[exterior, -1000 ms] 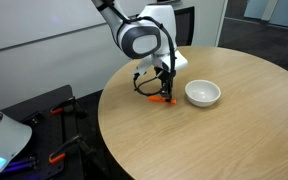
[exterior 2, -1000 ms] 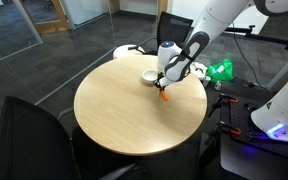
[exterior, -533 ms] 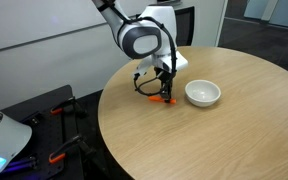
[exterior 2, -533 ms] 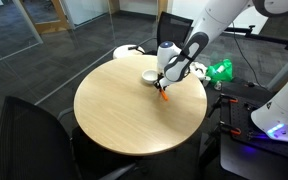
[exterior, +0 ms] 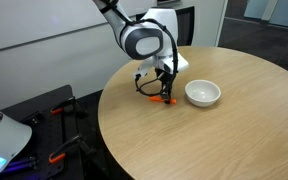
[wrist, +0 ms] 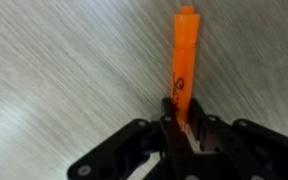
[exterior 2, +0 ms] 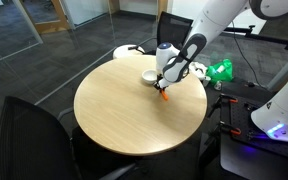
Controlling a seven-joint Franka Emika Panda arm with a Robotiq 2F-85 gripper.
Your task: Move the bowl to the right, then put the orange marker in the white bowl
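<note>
The orange marker (wrist: pixel 183 60) lies on the round wooden table (exterior: pixel 214 130), and my gripper (wrist: pixel 182 128) is shut on its lower end in the wrist view. In both exterior views the gripper (exterior: pixel 165 92) (exterior 2: pixel 164 88) is down at the table over the marker (exterior: pixel 164 100) (exterior 2: pixel 165 96). The white bowl (exterior: pixel 203 94) sits upright just beside the gripper, a short gap from the marker; it shows as a small white disc (exterior 2: pixel 149 76). The bowl looks empty. It is out of the wrist view.
A black office chair (exterior 2: pixel 29 135) stands at the table's near edge, another chair (exterior 2: pixel 169 28) beyond it. A green object (exterior 2: pixel 221 70) sits off the table. Cables and equipment (exterior: pixel 44 120) lie on the floor beside the table.
</note>
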